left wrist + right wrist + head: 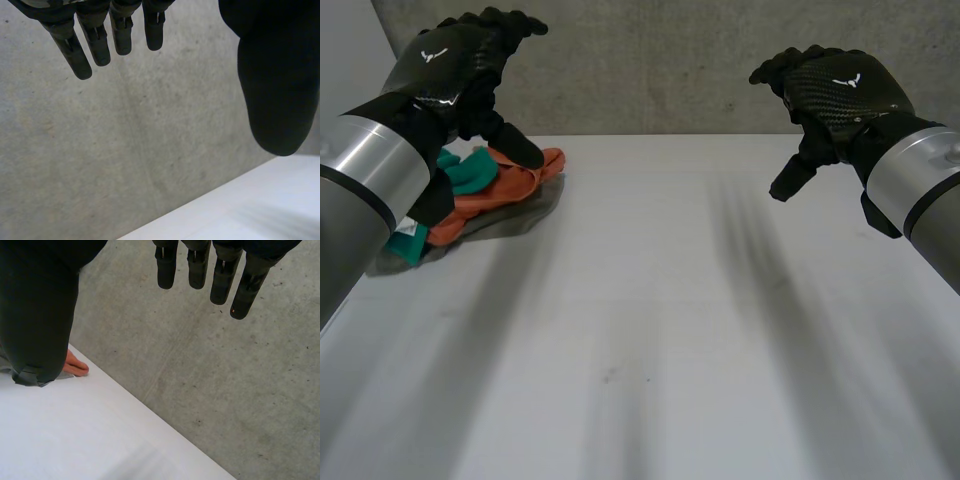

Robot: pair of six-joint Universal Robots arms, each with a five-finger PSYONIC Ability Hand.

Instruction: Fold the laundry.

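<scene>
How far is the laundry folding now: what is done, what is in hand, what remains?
Done: nothing; the orange cloth, teal cloth and grey cloth lie crumpled together at the far left of the table. In hand: nothing; the left hand is open above them, the right hand open above the bare part. Left: everything, starting with pulling one piece out.

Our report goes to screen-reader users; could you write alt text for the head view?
The left hand and right hand hover open above a white table, holding nothing. A crumpled pile of orange and teal laundry lies at the table's far left, partly behind the left arm.
</scene>
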